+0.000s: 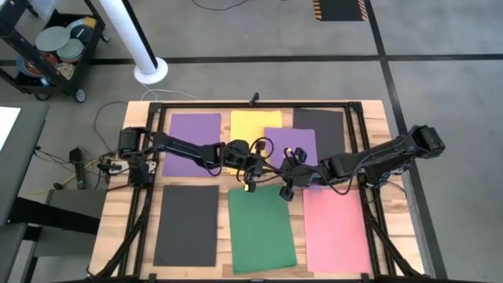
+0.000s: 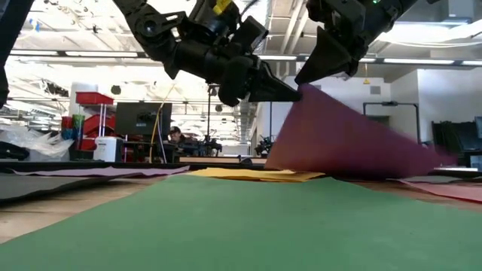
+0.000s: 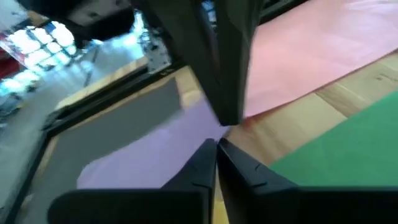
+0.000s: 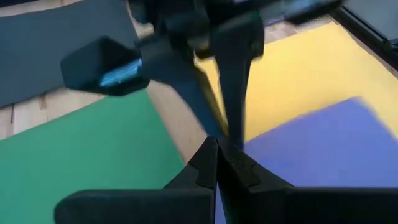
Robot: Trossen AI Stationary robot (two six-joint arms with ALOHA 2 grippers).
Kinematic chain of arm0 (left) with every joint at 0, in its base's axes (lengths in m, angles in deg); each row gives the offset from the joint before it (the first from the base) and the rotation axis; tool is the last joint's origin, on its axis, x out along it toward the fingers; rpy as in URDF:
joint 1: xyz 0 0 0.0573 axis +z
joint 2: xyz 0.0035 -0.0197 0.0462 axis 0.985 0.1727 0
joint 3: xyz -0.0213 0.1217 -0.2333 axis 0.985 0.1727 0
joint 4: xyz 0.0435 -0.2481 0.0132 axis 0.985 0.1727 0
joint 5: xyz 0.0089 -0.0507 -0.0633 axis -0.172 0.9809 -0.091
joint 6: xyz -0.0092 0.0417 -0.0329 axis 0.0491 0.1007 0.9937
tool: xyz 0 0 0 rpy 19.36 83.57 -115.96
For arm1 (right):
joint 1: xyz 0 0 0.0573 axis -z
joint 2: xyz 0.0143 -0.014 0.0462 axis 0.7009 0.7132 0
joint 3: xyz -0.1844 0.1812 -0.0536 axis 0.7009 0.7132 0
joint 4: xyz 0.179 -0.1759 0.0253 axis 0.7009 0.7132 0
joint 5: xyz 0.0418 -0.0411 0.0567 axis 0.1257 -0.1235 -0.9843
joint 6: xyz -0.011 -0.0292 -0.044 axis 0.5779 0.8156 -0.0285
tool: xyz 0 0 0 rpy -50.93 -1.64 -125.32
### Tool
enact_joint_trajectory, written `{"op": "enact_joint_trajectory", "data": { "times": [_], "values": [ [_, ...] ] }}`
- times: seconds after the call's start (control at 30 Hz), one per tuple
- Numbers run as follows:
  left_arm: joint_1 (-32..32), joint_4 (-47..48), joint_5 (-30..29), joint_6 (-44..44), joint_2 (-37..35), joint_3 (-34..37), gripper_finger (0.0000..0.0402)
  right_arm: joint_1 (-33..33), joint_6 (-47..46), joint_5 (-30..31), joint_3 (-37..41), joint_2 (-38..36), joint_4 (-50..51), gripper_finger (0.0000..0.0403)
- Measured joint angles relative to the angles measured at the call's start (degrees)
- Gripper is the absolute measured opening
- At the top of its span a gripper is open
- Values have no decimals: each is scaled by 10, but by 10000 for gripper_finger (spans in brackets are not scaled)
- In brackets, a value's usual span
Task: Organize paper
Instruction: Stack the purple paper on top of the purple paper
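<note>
You are looking at two dark, jointed arms trailing looped black cables near their wrists. The left gripper is showing yellow marks, and both are ending in slim, tapered black fingers.

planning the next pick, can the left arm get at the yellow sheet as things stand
Probably yes: the left gripper sits just in front of the yellow sheet, fingers shut. Only the lifted purple sheet, pinched by the right gripper, overlaps its right edge.

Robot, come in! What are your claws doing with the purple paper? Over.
Right gripper shut on purple sheet, corner lifted. Yellow sheet lies partly beneath. Nothing blocking.
</note>
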Motion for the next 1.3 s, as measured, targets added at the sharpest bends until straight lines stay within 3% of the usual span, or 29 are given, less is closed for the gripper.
{"op": "enact_joint_trajectory", "data": {
  "times": [0.2,0.37,0.57,0.9,1.3],
  "values": [
    [-5,38,-1,-6,64,-59,1,0,9,0,1,0,-14,0],
    [-8,92,-3,-9,67,-84,1,0,10,1,1,0,-27,0],
    [-9,145,-25,-5,25,-84,0,-3,14,0,0,-6,-37,0],
    [-2,362,-108,-19,-67,-84,0,-28,26,5,0,-39,-31,0],
    [19,545,-207,48,-98,-84,0,-30,26,5,0,-38,-10,0]
  ]
}}
